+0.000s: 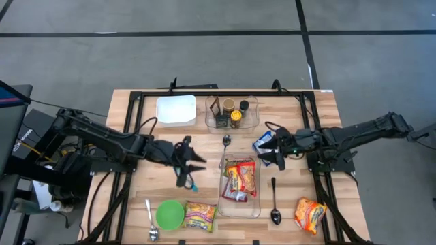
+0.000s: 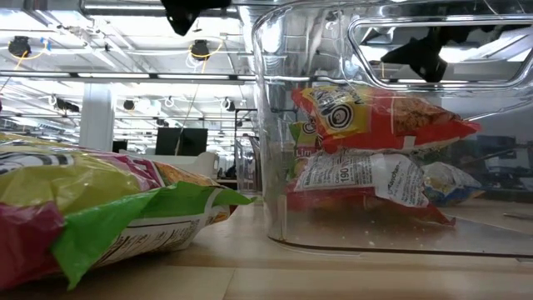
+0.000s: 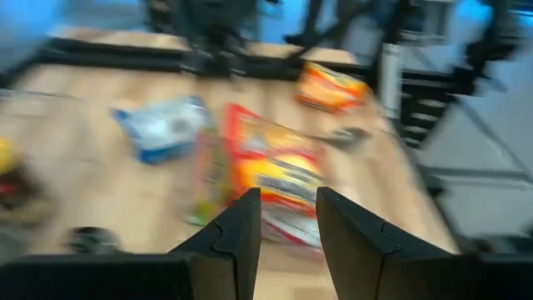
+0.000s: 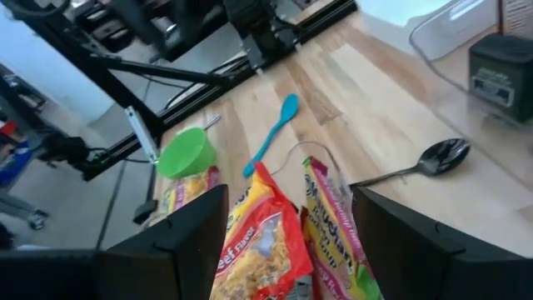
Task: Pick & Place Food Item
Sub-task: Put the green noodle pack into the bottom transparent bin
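Red noodle packets lengthwise in clear bin; both tools released, empty.

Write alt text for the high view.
Two dark arms reach inward over a wooden table: the left pincer and right pincer, both empty, flank a clear plastic bin holding red-and-yellow snack packets.

left wrist view motion-blurred, blue packet label unreadable, jars too small
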Controlling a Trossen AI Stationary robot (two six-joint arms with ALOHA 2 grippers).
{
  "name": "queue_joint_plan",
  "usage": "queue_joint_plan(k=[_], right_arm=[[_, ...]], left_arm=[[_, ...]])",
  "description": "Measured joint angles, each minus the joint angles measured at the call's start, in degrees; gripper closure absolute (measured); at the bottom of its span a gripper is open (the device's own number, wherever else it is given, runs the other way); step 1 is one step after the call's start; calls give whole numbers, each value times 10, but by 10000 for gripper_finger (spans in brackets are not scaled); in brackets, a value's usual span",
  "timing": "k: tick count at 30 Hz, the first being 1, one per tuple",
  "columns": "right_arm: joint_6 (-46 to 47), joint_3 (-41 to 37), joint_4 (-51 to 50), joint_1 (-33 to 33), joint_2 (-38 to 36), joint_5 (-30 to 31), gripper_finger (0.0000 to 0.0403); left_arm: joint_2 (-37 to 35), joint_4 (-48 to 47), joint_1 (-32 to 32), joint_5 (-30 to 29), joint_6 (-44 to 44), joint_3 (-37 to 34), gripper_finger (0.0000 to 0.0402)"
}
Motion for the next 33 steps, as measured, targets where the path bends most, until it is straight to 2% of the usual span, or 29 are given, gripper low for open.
queue_joint_plan(k=[3,8,11,21,25,29,33], right_arm=[[-16,0,0,9,3,30,154],[-24,0,1,20,8,81,154],[-24,0,0,20,8,85,154],[-24,0,0,20,8,86,154],[-24,0,1,20,8,86,154],[-24,0,1,20,8,87,154],[-24,0,1,20,8,87,154]], left_arm=[[0,-9,-30,28,-15,0,289],[0,-25,-94,28,-44,0,289],[0,-33,-133,25,-74,0,289],[0,-104,-251,-112,-189,0,289],[2,-122,-290,-148,-230,0,289],[25,-122,-318,-182,-239,0,289],[71,-123,-316,-201,-236,0,289]])
